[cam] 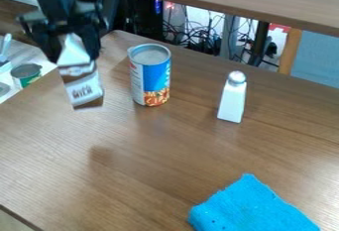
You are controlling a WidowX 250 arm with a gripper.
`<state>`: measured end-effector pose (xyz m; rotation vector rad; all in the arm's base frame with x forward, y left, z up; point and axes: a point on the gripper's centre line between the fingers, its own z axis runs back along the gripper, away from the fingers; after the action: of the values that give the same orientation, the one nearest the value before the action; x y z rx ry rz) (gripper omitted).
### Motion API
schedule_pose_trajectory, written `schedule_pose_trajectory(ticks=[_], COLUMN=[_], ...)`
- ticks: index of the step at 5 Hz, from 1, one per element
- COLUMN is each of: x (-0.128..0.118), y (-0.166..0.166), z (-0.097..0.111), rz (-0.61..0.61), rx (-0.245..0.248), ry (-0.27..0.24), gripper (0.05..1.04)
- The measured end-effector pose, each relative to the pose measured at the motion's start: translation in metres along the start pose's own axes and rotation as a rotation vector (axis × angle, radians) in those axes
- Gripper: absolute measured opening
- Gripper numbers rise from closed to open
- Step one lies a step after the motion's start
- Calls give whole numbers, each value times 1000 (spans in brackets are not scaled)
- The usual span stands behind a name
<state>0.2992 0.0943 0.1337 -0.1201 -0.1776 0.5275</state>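
At the upper left, above the wooden bench (165, 145), a black gripper (71, 46) hangs with its jaws parted about the width of the milk carton (84, 85), one at each side of the gabled top. The carton is held clear of the surface, its lower body free. It is probably light and fairly stiff-walled; its smooth faces might slip and its edges might dent under hard pressure. The opposed sides just below the gable offer the firmest hold. Long axis: near vertical, slightly tilted, the gable uppermost and the base slanting toward the right of the view; the lettered face is turned to the camera. To the carton's right, apart from it, stands an upright blue-and-white can (151, 79); farther right, a white shaker (232, 98); lower right, a blue cloth (252, 207).
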Motion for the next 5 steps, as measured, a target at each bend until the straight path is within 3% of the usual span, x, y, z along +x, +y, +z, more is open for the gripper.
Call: schedule_pose_trajectory(ticks=[1,2,3,4,5], x=[-8,-11,-12,-15,-18], y=[10,20,32,26,20], z=[-22,-31,-37,-35,-24], rz=[-18,-24,-27,-49,-38], rx=[20,59,130,173,156], ry=[34,21,-5,-36,-28], gripper=[833,833,833,892,1011])
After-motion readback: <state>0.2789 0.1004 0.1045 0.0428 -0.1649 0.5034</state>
